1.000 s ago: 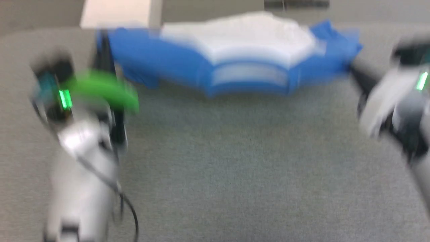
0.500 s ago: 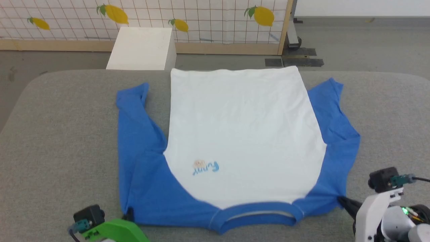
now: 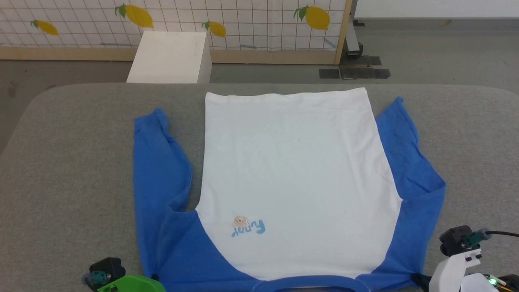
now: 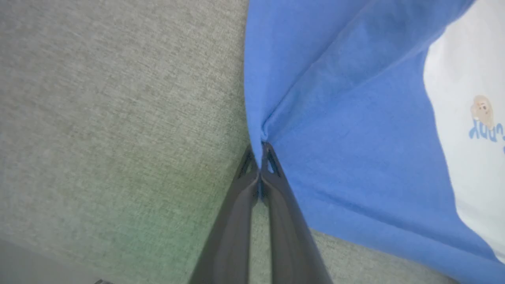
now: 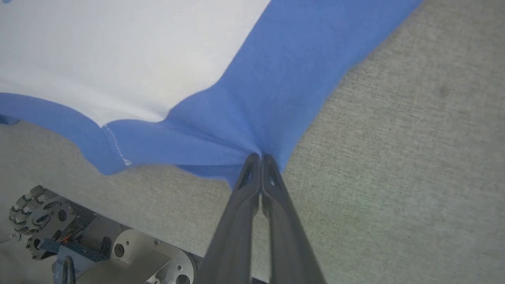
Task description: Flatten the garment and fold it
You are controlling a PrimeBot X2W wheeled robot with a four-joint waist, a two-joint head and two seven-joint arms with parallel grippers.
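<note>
Grey woven counter (image 3: 73, 162) carries the garment (image 3: 292, 170), spread across the middle of the head frame with its collar at the bottom edge. The sleeve at left lies buckled, and a fold made now would likely trap that crease.

In the left wrist frame, the left end effector (image 4: 260, 146) is pressed together on a thin pinch of blue shoulder cloth, which may slip under a tug.

In the right wrist frame, the right end effector (image 5: 260, 157) nips the other blue shoulder likewise. Uneven pulling could skew the garment.

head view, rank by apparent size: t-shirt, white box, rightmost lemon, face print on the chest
1. T-shirt
2. white box
3. rightmost lemon
4. face print
Box and lemon sit farther back, so real sizes are unsure.
</note>
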